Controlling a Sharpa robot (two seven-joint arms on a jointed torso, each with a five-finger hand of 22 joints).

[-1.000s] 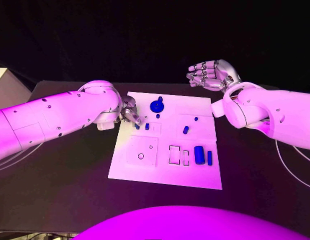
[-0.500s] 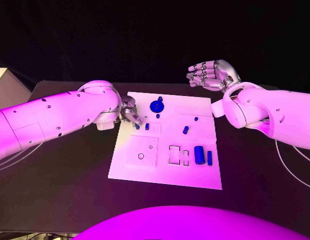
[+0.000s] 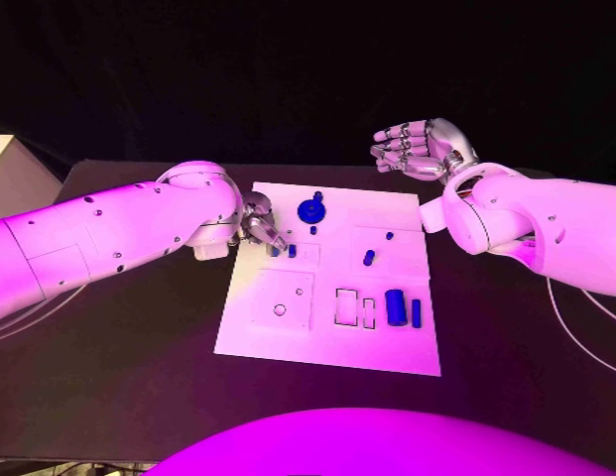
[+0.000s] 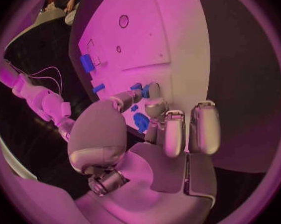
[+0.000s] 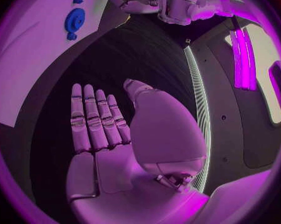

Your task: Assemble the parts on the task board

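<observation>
Nearest the robot, on the task board (image 3: 329, 342), a blue cylinder (image 3: 395, 306) lies beside a thinner blue bar (image 3: 417, 312), both to the right of two rectangular recesses (image 3: 348, 306); a ring-shaped mark (image 3: 279, 309) sits in the board's left half. Farther up the board, a short blue peg (image 3: 369, 258) lies right of centre, and two small blue pieces (image 3: 292, 251) stand close together near the left edge. At those pieces the left hand (image 3: 259, 224) reaches in from the board's left side, fingertips down over them; the left wrist view shows the thumb and a finger near the small blue parts (image 4: 140, 121), though the arm hides much of this from above. Beyond it, a blue gear (image 3: 312, 210) rests near the board's far edge. Past the board's far right corner, the right hand (image 3: 420, 149) hangs above the black surface (image 3: 136, 377), apart from every part, holding nothing; its fingers look curled from above but lie straight and together in its wrist view.
</observation>
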